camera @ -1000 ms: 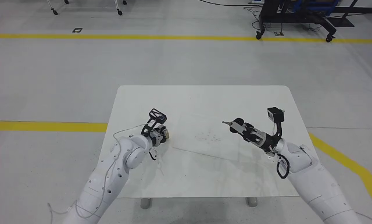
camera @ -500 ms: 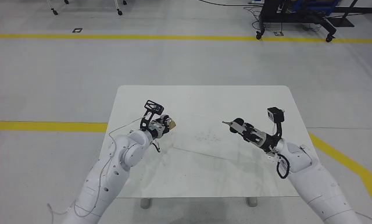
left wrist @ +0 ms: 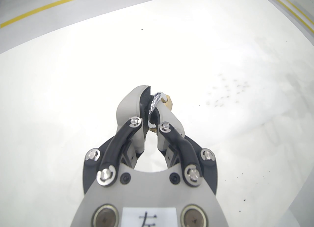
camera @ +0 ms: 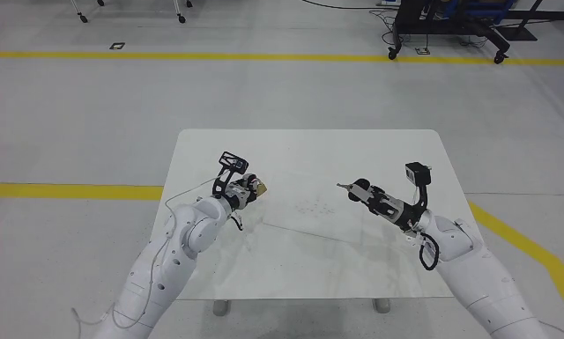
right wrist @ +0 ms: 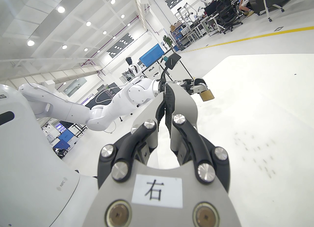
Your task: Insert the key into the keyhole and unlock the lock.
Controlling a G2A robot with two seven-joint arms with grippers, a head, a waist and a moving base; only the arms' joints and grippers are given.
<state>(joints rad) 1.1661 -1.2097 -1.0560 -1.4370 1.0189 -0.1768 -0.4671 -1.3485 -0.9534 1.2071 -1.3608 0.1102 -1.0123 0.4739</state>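
Table (camera: 308, 154) white and matte, rectangular with rounded corners, mid-frame in my top view. Faint grey scuff marks (camera: 315, 207) speckle its centre, and I count a few dark specks nearer the edges. Floor (camera: 264, 101) around it is pale grey with a slight sheen. One yellow line (camera: 264, 55) crosses the upper part of the frame; a second passes behind the table at mid-height. Dark wheeled cart (camera: 449, 26) with trailing cables sits at upper right, castored frame legs at upper left.

Left gripper (camera: 248, 190) is left of centre over the table, clenched on the lock (camera: 258, 188). From its wrist camera I read grey metal fingers with black rubber pads closed on the shackle, which is bright chrome, thin and curved. The lock body, a small brass block with squared edges, pokes out past the fingertips. From the right wrist camera the lock hangs clear of the surface, as far as I can judge.

Right gripper (camera: 356, 189) is right of centre, well apart from the left. Its fingers are pressed together on the key (camera: 341, 187), a thin silvery sliver jutting from the tips toward the lock. Its ribbed black pads meet flat. Key and lock are well apart, with the scuffed patch roughly between them and a little lower in frame.
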